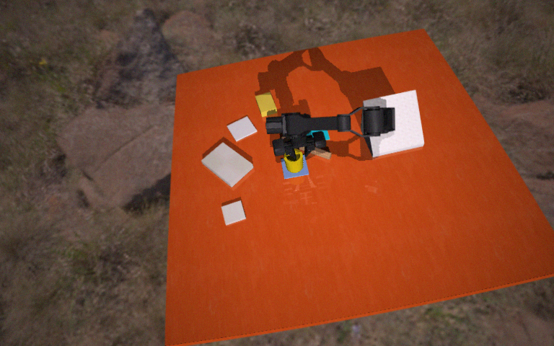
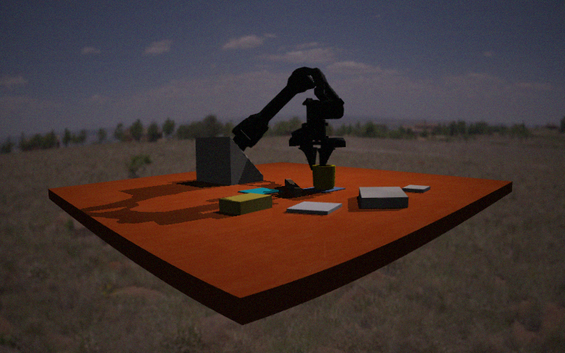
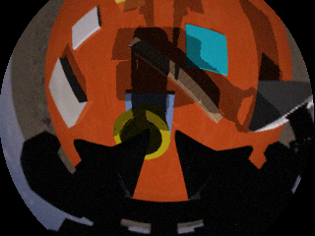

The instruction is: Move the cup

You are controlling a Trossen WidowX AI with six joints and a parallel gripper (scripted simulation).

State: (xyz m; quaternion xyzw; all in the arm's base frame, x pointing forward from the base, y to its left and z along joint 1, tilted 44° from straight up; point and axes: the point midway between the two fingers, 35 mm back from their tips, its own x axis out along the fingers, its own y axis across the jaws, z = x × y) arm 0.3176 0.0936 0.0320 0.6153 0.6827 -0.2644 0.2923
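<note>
The yellow cup (image 1: 293,165) (image 2: 324,177) (image 3: 119,129) stands upright on the blue pad (image 1: 304,171) (image 2: 336,189) (image 3: 170,110). Its inside is dark and no marbles can be made out. My gripper (image 1: 300,155) (image 2: 316,166) (image 3: 162,132) points down at the cup's rim, partly open. One fingertip is over or just inside the mouth, the other outside the wall, with a gap between them. The other pad, cyan (image 1: 321,134) (image 2: 258,190) (image 3: 217,54), lies nearer the arm's base, partly hidden by the arm in the top view.
A low wooden bar (image 1: 322,153) (image 2: 291,189) (image 3: 197,95) lies between the pads. A yellow block (image 1: 266,104) (image 2: 246,204), a white tile (image 1: 242,128) (image 2: 314,207), a grey block (image 1: 227,164) (image 2: 383,199) and a small tile (image 1: 233,212) (image 2: 416,188) stand around.
</note>
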